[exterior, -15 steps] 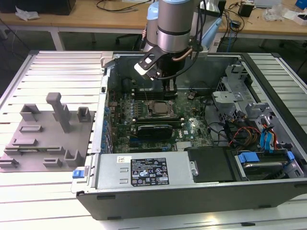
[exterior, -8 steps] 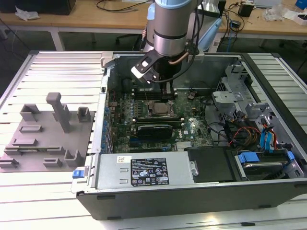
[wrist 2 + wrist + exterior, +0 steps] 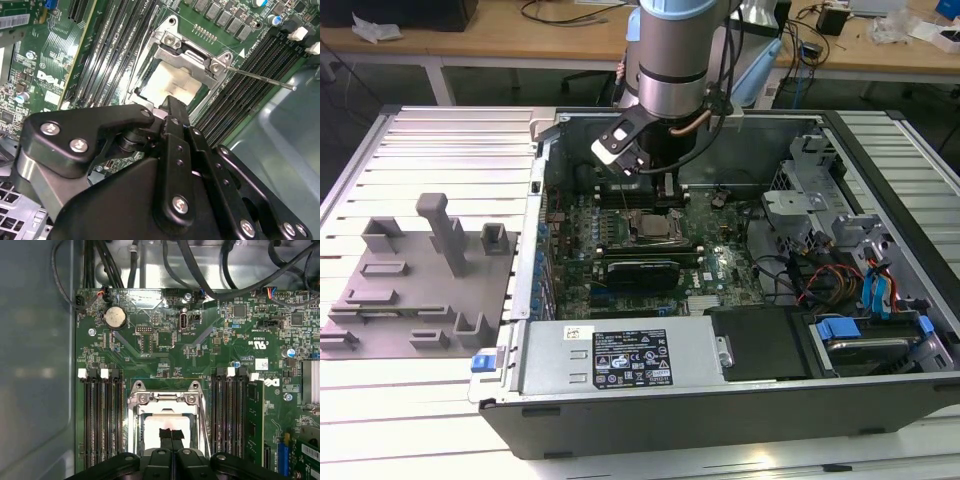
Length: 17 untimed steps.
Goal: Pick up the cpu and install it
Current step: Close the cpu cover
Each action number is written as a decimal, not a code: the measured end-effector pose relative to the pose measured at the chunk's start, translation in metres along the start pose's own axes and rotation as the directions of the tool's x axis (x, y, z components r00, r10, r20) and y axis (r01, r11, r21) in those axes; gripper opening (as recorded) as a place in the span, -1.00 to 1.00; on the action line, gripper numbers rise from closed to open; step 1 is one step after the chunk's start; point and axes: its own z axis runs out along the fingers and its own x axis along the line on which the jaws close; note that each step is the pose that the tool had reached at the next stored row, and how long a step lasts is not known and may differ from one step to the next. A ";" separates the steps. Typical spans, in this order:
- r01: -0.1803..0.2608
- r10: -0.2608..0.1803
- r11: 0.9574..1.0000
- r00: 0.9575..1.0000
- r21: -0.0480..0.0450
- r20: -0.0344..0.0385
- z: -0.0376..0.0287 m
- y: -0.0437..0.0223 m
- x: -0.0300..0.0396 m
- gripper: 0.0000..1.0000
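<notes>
black metal links of the gripper (image 3: 172, 105) sit nearest to us in both wrist views, and its two fingers (image 3: 165, 436) are drawn together with only a slit between them, closed on themselves. their tips stand over the cpu (image 3: 150, 430); we cannot tell whether they touch it. the cpu (image 3: 172, 82) lies flat in the socket, pale top up, ringed by the metal frame (image 3: 165, 399), while a thin lever (image 3: 260, 77) slants away from one corner. slots (image 3: 100, 415) run along both flanks of the socket on the green board (image 3: 165, 340). in the exterior view the arm (image 3: 670, 50) reaches down into the open case (image 3: 720, 400), with the gripper (image 3: 663, 200) just above the cpu (image 3: 650, 228). farther off, on the exterior view's left, a grey plate (image 3: 420, 270) rests on the ribbed table (image 3: 420, 150).
</notes>
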 end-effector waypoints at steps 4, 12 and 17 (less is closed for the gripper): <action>0.054 -0.054 0.999 0.999 0.000 -0.002 0.0000 -0.0001 0.0000 -0.79; 0.214 -0.214 0.977 0.977 -0.002 -0.006 0.0000 0.0000 0.0000 -0.79; 0.319 -0.319 0.948 0.948 -0.003 -0.009 0.0000 0.0000 0.0000 -0.79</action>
